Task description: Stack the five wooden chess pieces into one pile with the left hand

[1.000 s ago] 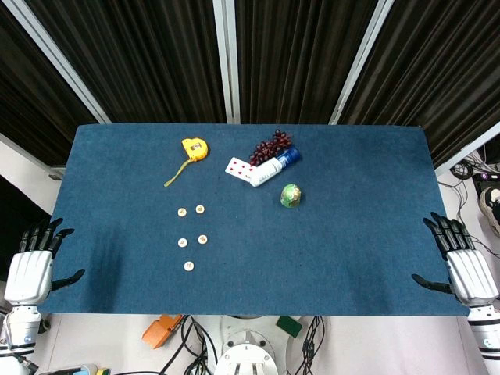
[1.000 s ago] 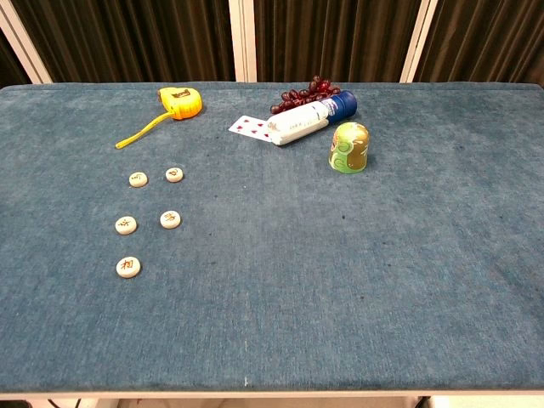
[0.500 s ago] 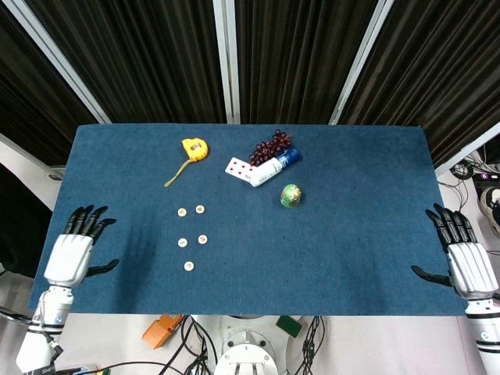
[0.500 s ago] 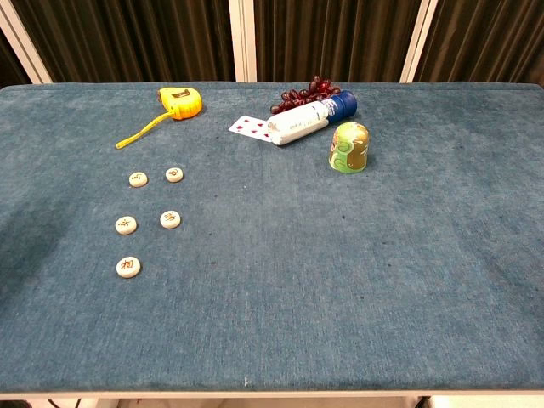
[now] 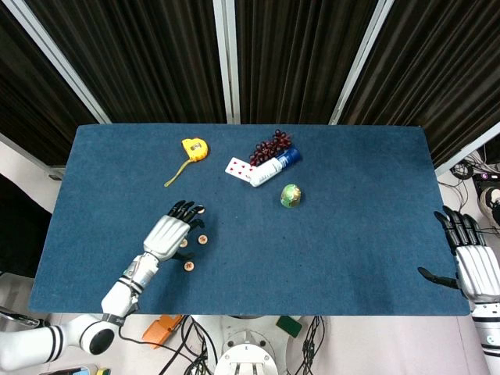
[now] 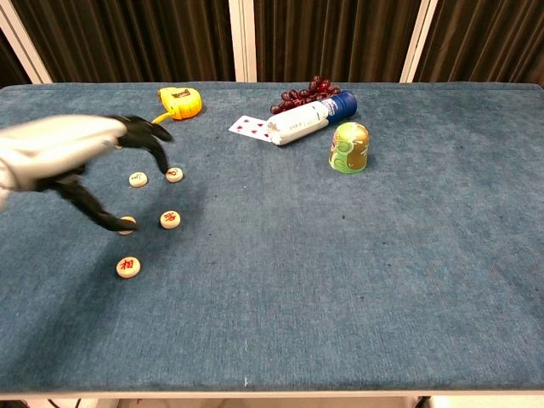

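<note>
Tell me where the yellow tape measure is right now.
The yellow tape measure sits at the table's far left in the chest view, beyond the chess pieces and left of the playing cards.

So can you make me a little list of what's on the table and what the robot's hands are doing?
chess pieces: five flat wooden discs, lying apart, none stacked
left hand: above the discs, fingers spread, holding nothing
right hand: at the table's right edge, fingers apart, holding nothing
tape measure: yellow, at the back
grapes: dark bunch, behind the bottle
bottle: white, blue cap, lying down
playing cards: beside the bottle
green cup: upside down
table: blue cloth
</note>
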`<state>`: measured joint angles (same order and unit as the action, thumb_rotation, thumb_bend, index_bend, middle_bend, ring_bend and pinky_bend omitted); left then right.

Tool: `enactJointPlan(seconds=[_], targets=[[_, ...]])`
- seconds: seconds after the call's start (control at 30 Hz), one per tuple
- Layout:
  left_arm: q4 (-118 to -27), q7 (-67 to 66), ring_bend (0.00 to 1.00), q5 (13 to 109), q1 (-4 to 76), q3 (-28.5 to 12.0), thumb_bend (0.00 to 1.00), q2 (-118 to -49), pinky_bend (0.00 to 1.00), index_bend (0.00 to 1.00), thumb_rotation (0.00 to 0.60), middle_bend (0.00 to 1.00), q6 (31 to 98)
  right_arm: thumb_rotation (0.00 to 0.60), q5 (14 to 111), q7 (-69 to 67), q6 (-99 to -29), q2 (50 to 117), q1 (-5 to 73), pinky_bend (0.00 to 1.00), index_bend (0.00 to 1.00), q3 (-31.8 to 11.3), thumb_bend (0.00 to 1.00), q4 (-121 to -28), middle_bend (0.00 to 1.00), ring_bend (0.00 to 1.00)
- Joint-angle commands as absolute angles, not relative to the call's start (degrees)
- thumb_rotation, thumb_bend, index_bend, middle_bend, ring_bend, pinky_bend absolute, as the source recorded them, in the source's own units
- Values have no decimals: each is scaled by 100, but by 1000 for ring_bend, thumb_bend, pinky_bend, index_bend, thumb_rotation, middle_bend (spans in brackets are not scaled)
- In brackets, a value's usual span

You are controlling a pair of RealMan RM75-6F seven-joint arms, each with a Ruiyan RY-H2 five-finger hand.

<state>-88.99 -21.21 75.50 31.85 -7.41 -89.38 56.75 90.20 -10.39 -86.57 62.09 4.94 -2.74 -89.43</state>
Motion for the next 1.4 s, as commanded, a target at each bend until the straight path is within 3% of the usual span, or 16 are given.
enactJointPlan(seconds=[0.03,0.23,1.03,1.4], targets=[[-8517,-2399,0,7202,3444,-838,179,-9306,0,352,600,90,5406,600,9000,-1047,-8644,6224,493,0,0,-275,123,-8915,0,0],[-8149,-2618,0,6927,3547,-833,242,-9596,0,404,600,90,5417,600,8957,-1083,-8624,6256,491,0,0,-282,123,-8845,0,0],[-8056,-2501,0,6657,3640,-674,300,-9641,0,451,600,89,5459,600,8879,-1067,-8616,6322,470,0,0,-298,123,-8785,0,0],[-8057,-2385,0,6621,3691,-699,380,-9583,0,542,600,100,5482,600,8856,-1074,-8635,6320,448,0,0,-308,123,-8788,0,0]])
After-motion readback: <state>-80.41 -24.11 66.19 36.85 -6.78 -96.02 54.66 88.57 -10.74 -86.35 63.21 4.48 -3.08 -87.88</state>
